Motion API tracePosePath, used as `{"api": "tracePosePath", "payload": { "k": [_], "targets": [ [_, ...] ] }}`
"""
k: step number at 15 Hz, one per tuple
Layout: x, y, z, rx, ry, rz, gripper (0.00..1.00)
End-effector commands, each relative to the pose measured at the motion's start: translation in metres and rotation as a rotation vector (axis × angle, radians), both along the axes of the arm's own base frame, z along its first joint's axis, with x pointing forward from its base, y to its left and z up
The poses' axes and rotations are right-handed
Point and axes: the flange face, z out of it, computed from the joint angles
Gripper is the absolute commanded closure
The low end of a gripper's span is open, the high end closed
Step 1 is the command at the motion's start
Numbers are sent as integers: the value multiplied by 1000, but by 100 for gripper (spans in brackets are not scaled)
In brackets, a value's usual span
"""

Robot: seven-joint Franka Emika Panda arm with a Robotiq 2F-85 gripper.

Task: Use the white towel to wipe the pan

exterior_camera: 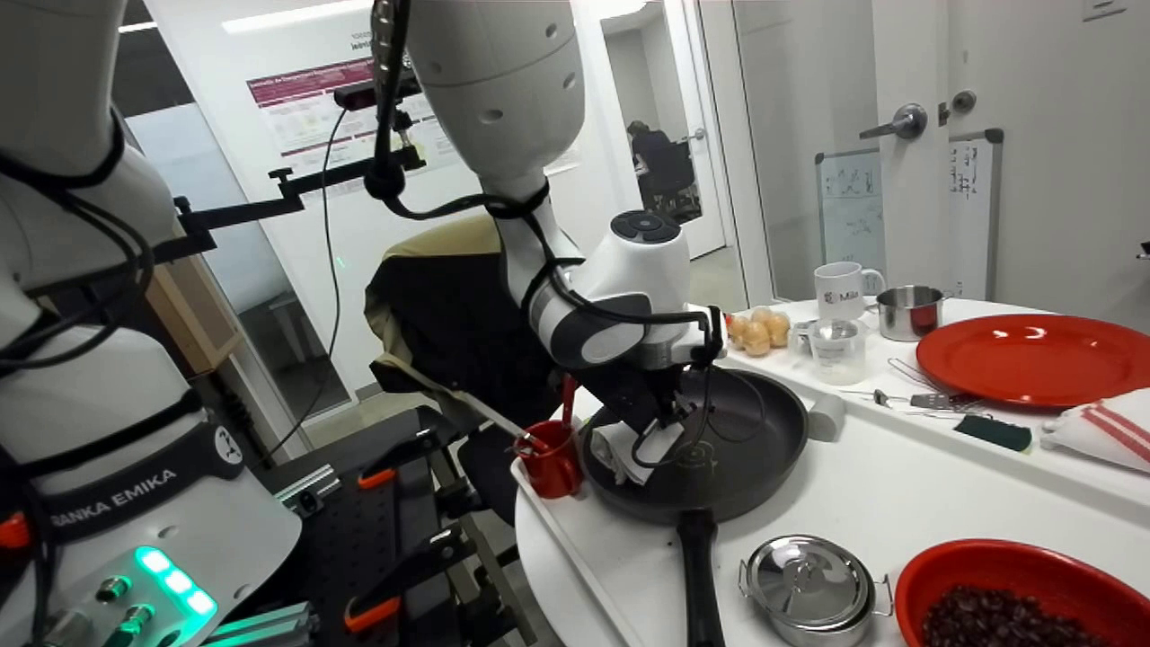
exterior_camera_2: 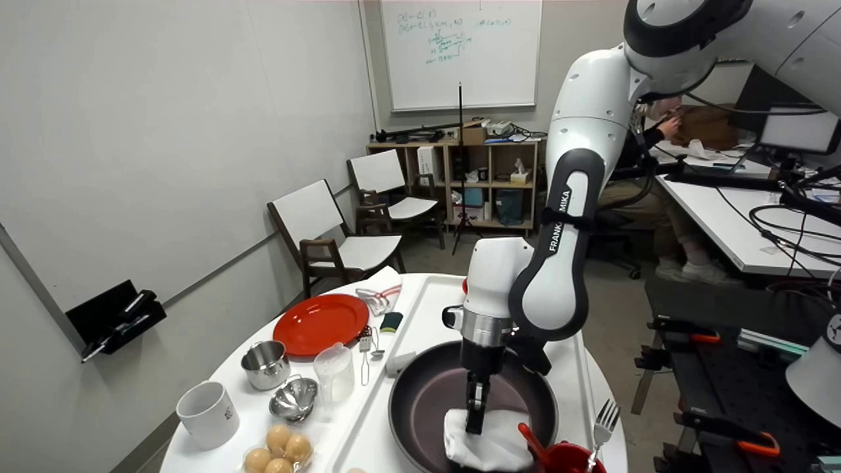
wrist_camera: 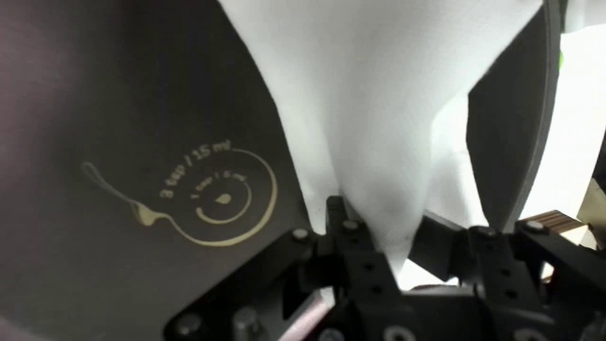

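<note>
The hand (exterior_camera_2: 474,426) pinches the towel (exterior_camera_2: 494,447) by a gathered fold, likely to leave the loose part free to drag across the pan (exterior_camera: 755,469), inside which it lies off-centre, on the side near the red mug (exterior_camera: 548,467)

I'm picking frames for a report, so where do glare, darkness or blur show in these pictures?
Wrist view: the white towel looks partly washed out, the pan sits dark, and its smaller printed lettering is soft. In an exterior view, highlights gleam on the red plate; in an exterior view, the whiteboard shows writing mostly too faint to read.
</note>
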Motion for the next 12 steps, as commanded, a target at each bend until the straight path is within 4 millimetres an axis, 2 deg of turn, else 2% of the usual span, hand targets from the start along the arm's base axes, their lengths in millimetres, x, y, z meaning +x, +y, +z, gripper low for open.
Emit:
{"api": "tracePosePath", "payload": {
  "k": [1,5,7,12],
  "targets": [
    [-1,-26,19,-106,44,11,96],
    [5,-52,32,-222,45,7,96],
    [9,-58,38,-274,13,7,96],
    [21,-52,52,-305,-89,8,96]
  ]
}}
